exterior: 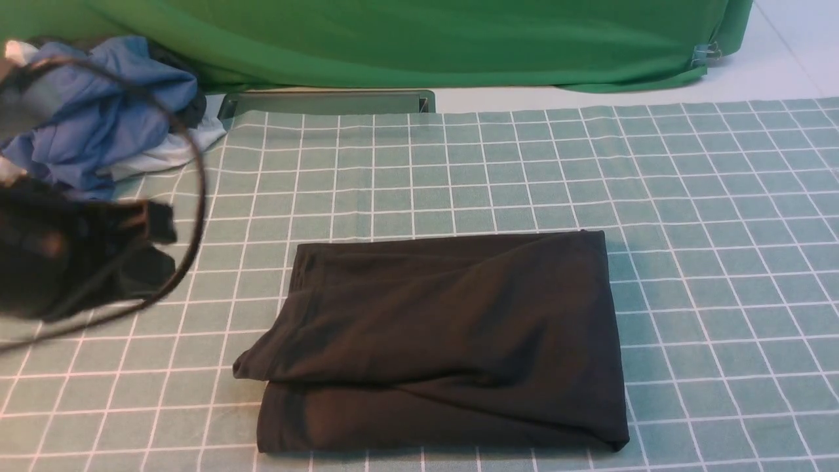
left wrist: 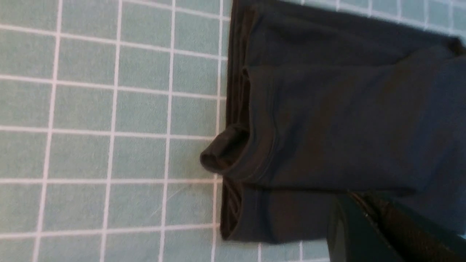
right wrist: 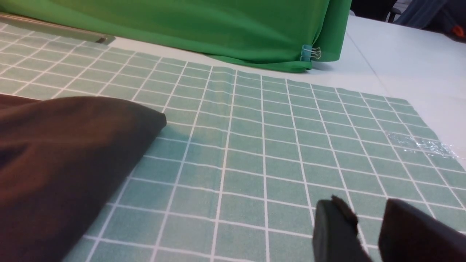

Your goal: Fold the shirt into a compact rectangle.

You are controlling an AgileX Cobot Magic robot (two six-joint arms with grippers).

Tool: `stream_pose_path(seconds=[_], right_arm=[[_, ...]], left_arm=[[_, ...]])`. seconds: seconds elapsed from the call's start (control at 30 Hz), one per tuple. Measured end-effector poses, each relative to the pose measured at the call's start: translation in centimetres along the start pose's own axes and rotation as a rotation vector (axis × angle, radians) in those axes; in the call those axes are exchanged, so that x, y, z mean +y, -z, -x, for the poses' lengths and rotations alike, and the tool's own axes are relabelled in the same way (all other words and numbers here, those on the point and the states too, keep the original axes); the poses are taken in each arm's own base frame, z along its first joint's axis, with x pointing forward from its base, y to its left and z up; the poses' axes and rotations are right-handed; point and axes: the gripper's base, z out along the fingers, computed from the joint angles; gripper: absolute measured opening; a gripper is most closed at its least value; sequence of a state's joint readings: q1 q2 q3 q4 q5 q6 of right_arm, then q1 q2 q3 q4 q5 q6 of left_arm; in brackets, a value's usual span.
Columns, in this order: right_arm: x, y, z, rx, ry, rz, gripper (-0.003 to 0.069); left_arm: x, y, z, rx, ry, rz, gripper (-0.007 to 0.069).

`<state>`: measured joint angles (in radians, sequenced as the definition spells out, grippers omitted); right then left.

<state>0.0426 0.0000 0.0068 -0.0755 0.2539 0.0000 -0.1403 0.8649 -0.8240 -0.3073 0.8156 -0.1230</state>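
Observation:
The black shirt point(exterior: 446, 334) lies folded into a rough rectangle on the checked cloth, with one layer sticking out at its left edge. My left gripper point(exterior: 157, 246) is blurred at the far left, off the shirt. In the left wrist view the shirt point(left wrist: 327, 120) fills the right part of the frame, and the left gripper point(left wrist: 355, 198) shows its fingers pressed together with nothing between them. My right gripper point(right wrist: 366, 211) is open and empty over bare cloth, to the right of the shirt's corner point(right wrist: 54, 153). It is out of the front view.
A pile of blue and white garments point(exterior: 98, 111) sits at the back left, behind the left arm and its looping cable point(exterior: 196, 196). Bright green cloth point(exterior: 393, 39) hangs along the back. A grey bar point(exterior: 328, 101) lies at the tablecloth's point(exterior: 721, 229) far edge.

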Motion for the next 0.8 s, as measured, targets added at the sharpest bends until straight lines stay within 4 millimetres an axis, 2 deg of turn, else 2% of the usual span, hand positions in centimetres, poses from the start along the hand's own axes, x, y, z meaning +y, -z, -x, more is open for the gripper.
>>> stream_pose_path(seconds=[0.07,0.1,0.13,0.17,0.2,0.23,0.3,0.6,0.8], right_arm=[[0.0,0.0,0.0,0.000,0.000,0.000,0.0217],[0.0,0.0,0.0,0.000,0.000,0.000,0.0217],[0.0,0.0,0.0,-0.001,0.000,0.000,0.0217],[0.0,0.0,0.0,-0.001,0.000,0.000,0.0217],[0.0,0.0,0.0,-0.001,0.000,0.000,0.0217],[0.0,0.0,0.0,-0.001,0.000,0.000,0.0217],[0.0,0.0,0.0,-0.001,0.000,0.000,0.0218],[0.0,0.0,0.0,-0.001,0.000,0.000,0.0235],[0.0,0.0,0.0,-0.001,0.000,0.000,0.0237]], left_arm=[[0.6,0.8,-2.4,-0.137,0.044,-0.059,0.0016],[0.7,0.6,-2.6,-0.138,0.052,-0.059,0.0016],[1.4,1.1,-4.7,-0.229,0.078,-0.092,0.0016],[1.8,1.2,-5.6,-0.269,0.086,-0.102,0.0016],[1.8,1.4,-5.6,-0.282,0.084,-0.106,0.0016],[2.3,1.4,-6.7,-0.306,0.089,-0.108,0.0016],[2.6,1.5,-7.6,-0.331,0.089,-0.115,0.0016],[2.9,1.9,-7.8,-0.382,0.028,-0.090,0.0016],[3.4,2.0,-7.6,-0.410,-0.118,0.002,0.0016]])
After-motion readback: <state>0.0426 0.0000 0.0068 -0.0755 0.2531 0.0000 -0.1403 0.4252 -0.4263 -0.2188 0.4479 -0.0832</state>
